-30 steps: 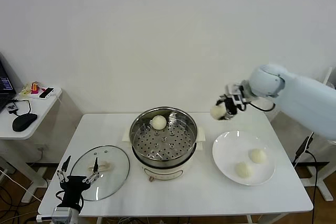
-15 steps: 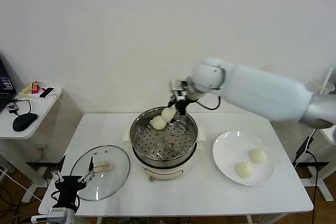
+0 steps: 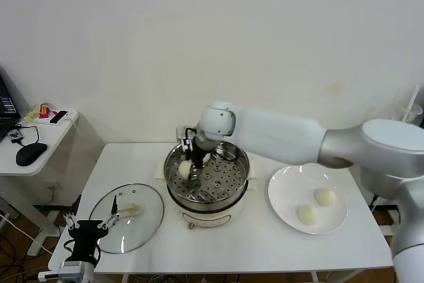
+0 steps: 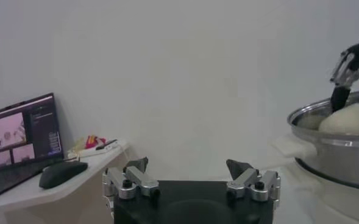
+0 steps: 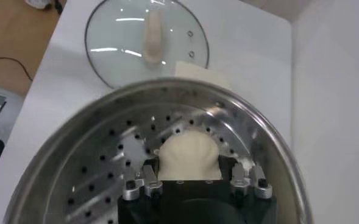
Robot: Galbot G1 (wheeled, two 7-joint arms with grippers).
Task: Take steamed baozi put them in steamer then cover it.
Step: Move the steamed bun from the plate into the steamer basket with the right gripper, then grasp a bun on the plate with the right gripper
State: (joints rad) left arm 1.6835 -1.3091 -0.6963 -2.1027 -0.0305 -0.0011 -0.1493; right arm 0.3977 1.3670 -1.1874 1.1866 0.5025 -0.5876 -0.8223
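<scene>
While parked high off the table's [image 3: 265, 243] near-left corner, left gripper [image 3: 91, 223] idle, claws spread wide, nothing in them. Just beside it, cover [image 3: 142, 207] flat on the table, off the pot, oblong handle [image 3: 129, 210] up; glass, so likely heavy, slick and breakable, best taken by that handle, lifted level. Next along, steamer [image 3: 228, 193] at table centre, open, perforated tray showing. Right gripper [image 3: 192, 167] reaching down inside it near the left wall, claws pinching one baozi [image 5: 188, 152] from both sides, low over the tray; touching the tray or not, cannot tell. Looks soft, light, easy to dent or tear: needs only a gentle pinch across the widest part, then a release right at the tray, no drop. Fourth bun not made out from the head view, probably hidden by the arm. Far right, white plate [image 3: 285, 190] with two more baozi [image 3: 324, 197] [image 3: 306, 214] close together on its near-right part, apart from the rim; same light side pinch for each, minding the neighbour. Judging by this: two buns left to move, then cover on.
</scene>
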